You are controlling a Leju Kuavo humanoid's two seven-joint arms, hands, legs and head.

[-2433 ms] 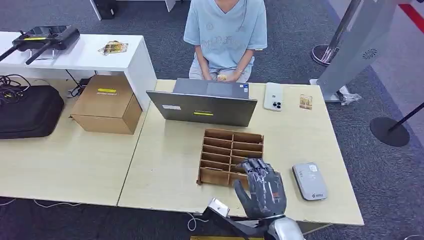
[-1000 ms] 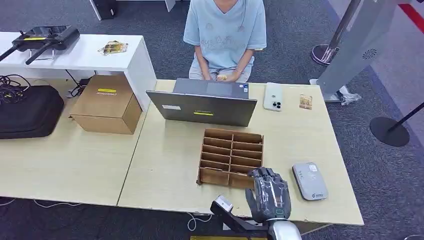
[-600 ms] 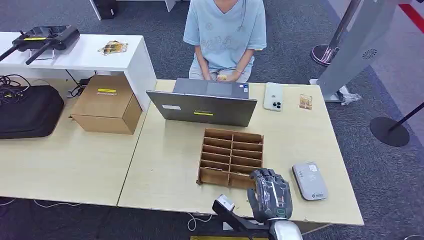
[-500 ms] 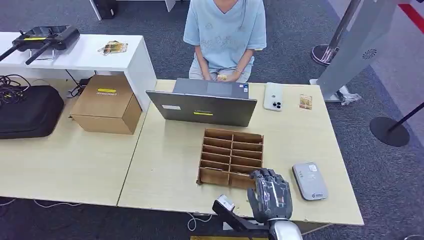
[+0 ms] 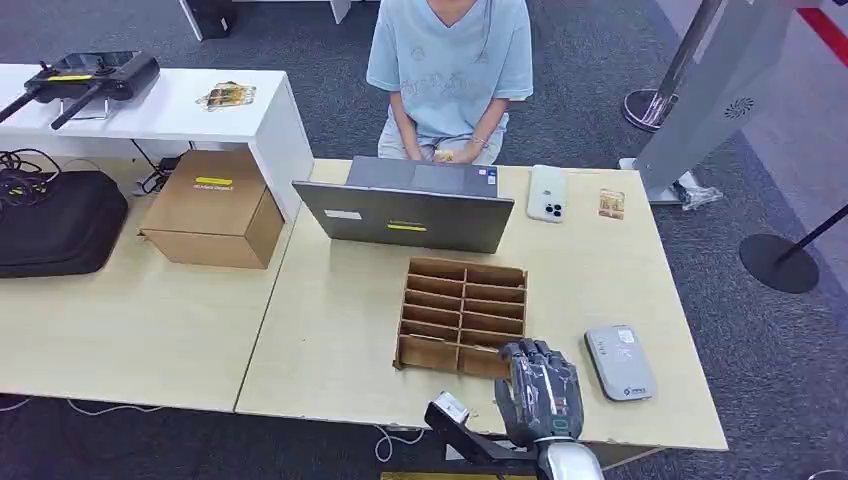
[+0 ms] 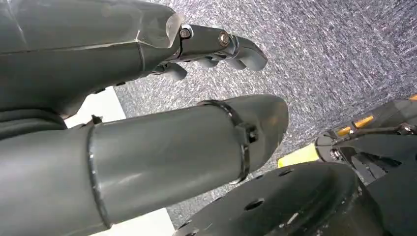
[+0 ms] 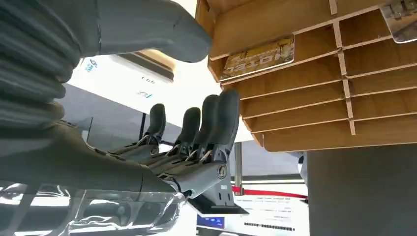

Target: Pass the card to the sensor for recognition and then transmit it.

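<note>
- Movement first: since the earliest head view the right hand (image 5: 541, 391) has slid from over the lower-right cells of the brown wooden slotted card rack (image 5: 463, 316) toward the desk's near edge; over the last half second it has hardly shifted.
- Hand state: in the right wrist view its dark fingers (image 7: 210, 123) lie side by side, apart from the thick thumb, holding nothing and touching no card.
- Task thing: the yellow printed card (image 7: 258, 57) sits at a slant in one rack cell near the hand; in my judgement the placing is done and the hand has drawn back.
- Sensor: the grey rounded card reader (image 5: 619, 362) lies at lower right of the head view, just beside the hand.
- Left hand (image 6: 147, 132): hanging over grey carpet, fingers open and nearly straight, nothing held.
- Surroundings: a grey open laptop (image 5: 404, 215), a white phone (image 5: 546, 193) and a small card (image 5: 611, 204) sit toward the upper part of the pale wooden desk (image 5: 330, 340), where a person in a light blue shirt (image 5: 450, 70) sits.
- Obstacle: the rack's thin dividers leave little room for fingers.
</note>
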